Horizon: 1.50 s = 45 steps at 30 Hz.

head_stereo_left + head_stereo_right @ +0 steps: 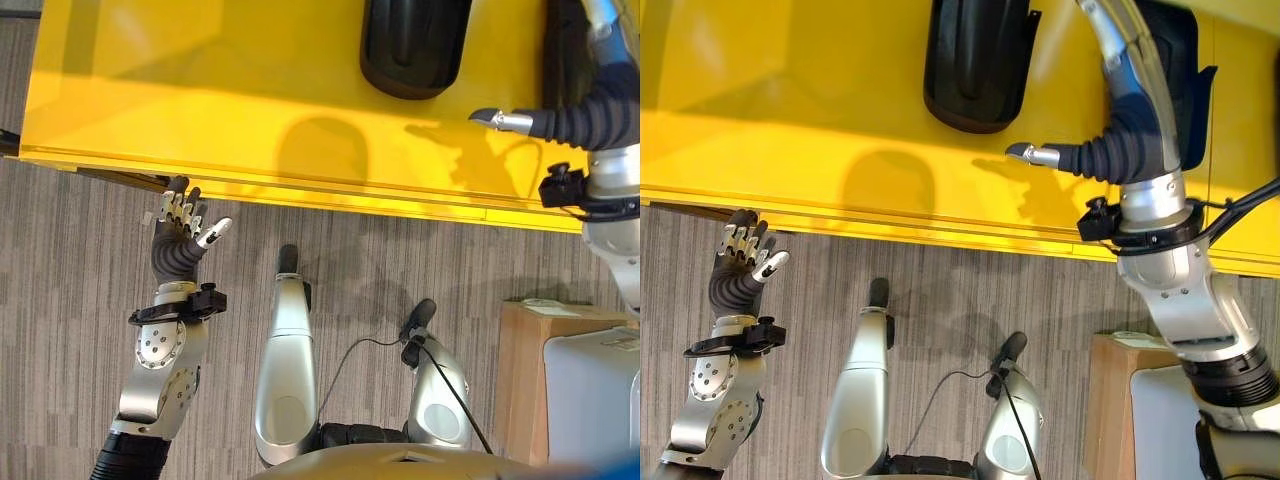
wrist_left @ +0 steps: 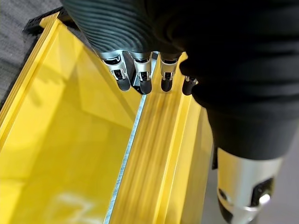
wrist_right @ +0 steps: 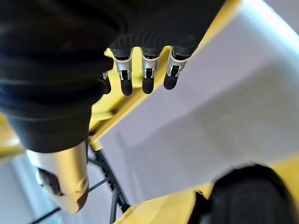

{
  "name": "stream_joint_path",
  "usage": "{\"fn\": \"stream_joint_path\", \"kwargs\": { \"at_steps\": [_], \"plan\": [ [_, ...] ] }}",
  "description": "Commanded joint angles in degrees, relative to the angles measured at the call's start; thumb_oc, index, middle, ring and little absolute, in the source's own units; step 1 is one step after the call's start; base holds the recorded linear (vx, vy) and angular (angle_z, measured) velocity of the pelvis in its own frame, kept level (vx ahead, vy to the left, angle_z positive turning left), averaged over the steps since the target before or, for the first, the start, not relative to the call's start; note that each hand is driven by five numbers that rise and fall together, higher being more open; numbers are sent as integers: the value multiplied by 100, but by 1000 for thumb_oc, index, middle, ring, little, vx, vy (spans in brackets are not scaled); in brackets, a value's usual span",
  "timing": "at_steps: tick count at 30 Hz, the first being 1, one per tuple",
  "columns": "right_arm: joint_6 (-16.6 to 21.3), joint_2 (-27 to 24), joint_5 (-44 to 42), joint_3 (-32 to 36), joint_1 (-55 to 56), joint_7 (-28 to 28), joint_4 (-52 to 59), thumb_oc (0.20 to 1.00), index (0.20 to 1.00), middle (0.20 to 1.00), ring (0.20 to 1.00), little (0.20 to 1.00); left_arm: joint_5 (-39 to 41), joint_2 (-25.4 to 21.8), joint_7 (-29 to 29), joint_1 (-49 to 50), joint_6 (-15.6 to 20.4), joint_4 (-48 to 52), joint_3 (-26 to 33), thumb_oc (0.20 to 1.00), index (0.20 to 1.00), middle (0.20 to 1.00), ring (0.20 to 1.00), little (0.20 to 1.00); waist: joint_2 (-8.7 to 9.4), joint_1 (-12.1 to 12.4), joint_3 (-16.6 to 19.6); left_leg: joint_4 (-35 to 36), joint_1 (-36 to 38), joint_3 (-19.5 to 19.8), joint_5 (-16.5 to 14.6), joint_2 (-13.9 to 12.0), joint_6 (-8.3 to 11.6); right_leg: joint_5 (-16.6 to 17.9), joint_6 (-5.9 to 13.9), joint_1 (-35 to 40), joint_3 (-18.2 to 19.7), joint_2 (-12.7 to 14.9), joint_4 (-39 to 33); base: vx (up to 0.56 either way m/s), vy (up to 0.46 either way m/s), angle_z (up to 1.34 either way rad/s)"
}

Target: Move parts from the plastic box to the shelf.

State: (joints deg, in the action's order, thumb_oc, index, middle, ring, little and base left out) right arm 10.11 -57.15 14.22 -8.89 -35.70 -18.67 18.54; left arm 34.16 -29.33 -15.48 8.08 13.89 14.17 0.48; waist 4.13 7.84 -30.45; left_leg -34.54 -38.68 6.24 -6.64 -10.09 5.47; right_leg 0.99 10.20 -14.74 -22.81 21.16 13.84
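Note:
A wide yellow shelf (image 1: 200, 110) runs across the far side. One black curved part (image 1: 415, 45) lies on it near the middle. A second black part (image 1: 1175, 50) lies further right, half hidden behind my right arm. My right hand (image 1: 1110, 150) hovers over the shelf between the two parts, thumb pointing left. Its fingers (image 3: 147, 77) are straight and hold nothing, and a black part (image 3: 247, 191) shows beneath them. My left hand (image 1: 178, 240) is raised just in front of the shelf's front edge, with its fingers (image 2: 142, 77) spread and nothing in them.
A pale grey plastic box (image 1: 595, 395) stands on a brown stand (image 1: 520, 365) at the lower right. Grey striped carpet (image 1: 70, 280) covers the floor in front of the shelf. The left half of the shelf is bare.

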Motion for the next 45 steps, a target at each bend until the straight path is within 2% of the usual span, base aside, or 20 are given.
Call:
{"fn": "stream_joint_path", "kwargs": {
  "at_steps": [1,7,12,16,21,22,23,24,25,26,27,31,45],
  "plan": [
    [-227,-61,331,-402,-687,-72,-727,1000,1000,1000,1000,1000,-237,-236,122,46,365,250,-136,1000,1000,1000,1000,1000,32,240,365,820,683,-108,250,-304,177,-80,181,-38,247,394,516,0,0,0],
    [-448,7,461,-1161,-1603,146,-1469,1000,1000,1000,1000,1000,-197,-242,166,-58,364,214,-171,1000,1000,1000,1000,1000,8,371,313,821,663,-82,261,-281,167,-70,155,-10,203,387,515,0,0,0],
    [-618,345,431,-1507,-2011,203,-2074,1000,1000,1000,1000,1000,-134,-197,161,-118,367,196,-221,1000,1000,1000,1000,1000,-28,449,267,809,627,-74,276,-272,159,-74,132,-10,185,389,529,0,-3,2],
    [-686,581,475,-1529,-2040,153,-2421,1000,1000,1000,1000,1000,-107,-164,168,-129,371,196,-239,1000,1000,1000,1000,1000,-64,488,230,796,601,-65,275,-259,153,-109,117,-30,186,385,563,0,0,0],
    [-817,1053,107,-1355,-1977,74,-2925,1000,1000,1000,1000,1000,-66,-129,132,-138,376,141,-272,1000,1000,1000,1000,1000,-103,519,174,792,576,-72,282,-244,130,-97,107,-40,182,384,551,15,-3,0],
    [-814,1059,103,-1360,-1977,74,-2929,1000,1000,1000,1000,1000,-66,-130,131,-134,375,137,-270,1000,1000,1000,1000,1000,-102,521,196,777,636,-56,140,-278,169,-213,157,5,217,356,586,0,0,0],
    [-844,1242,-190,-1287,-1983,46,-3198,1000,1000,1000,1000,1000,-33,-128,127,-134,386,123,-280,1000,1000,1000,1000,1000,-122,548,147,778,574,-77,269,-245,130,-95,99,-40,184,380,548,71,-13,0],
    [-840,1307,-278,-1283,-2000,11,-3287,1000,1000,1000,1000,1000,-8,-113,124,-123,401,104,-289,1000,1000,1000,1000,1000,-121,554,162,771,630,-63,136,-274,167,-198,149,-1,219,354,573,-87,44,2],
    [-852,1358,-406,-1256,-2007,-7,-3394,1000,1000,1000,1000,1000,7,-106,125,-124,405,97,-309,1000,1000,1000,1000,1000,-130,557,122,777,571,-78,271,-242,126,-88,94,-48,192,381,543,71,-16,1],
    [-848,1362,-410,-1263,-2011,-7,-3400,1000,1000,1000,1000,1000,8,-105,123,-123,404,91,-307,1000,1000,1000,1000,1000,-128,555,147,768,627,-61,136,-272,164,-198,144,-6,222,356,573,0,0,0],
    [-861,1563,-701,-1190,-1995,-82,-3686,1000,1000,1000,1000,1000,50,-90,110,-129,402,76,-340,1000,1000,1000,1000,1000,-157,566,114,744,618,-65,120,-277,161,-215,140,-14,236,353,591,72,-9,2],
    [-885,1774,-983,-1178,-1957,-59,-3865,1000,1000,1000,1000,1000,76,-89,91,-147,380,41,-358,1000,1000,1000,1000,1000,-162,571,77,722,586,-74,125,-273,157,-218,131,-20,248,348,582,0,3,1],
    [-989,1915,-1238,-1536,-1950,285,-4317,1000,1000,1000,1000,1000,138,-120,112,-33,326,24,-299,1000,1000,1000,1000,1000,-129,628,68,724,491,-68,133,-263,153,-206,133,-66,195,336,577,0,0,0]
  ]
}}
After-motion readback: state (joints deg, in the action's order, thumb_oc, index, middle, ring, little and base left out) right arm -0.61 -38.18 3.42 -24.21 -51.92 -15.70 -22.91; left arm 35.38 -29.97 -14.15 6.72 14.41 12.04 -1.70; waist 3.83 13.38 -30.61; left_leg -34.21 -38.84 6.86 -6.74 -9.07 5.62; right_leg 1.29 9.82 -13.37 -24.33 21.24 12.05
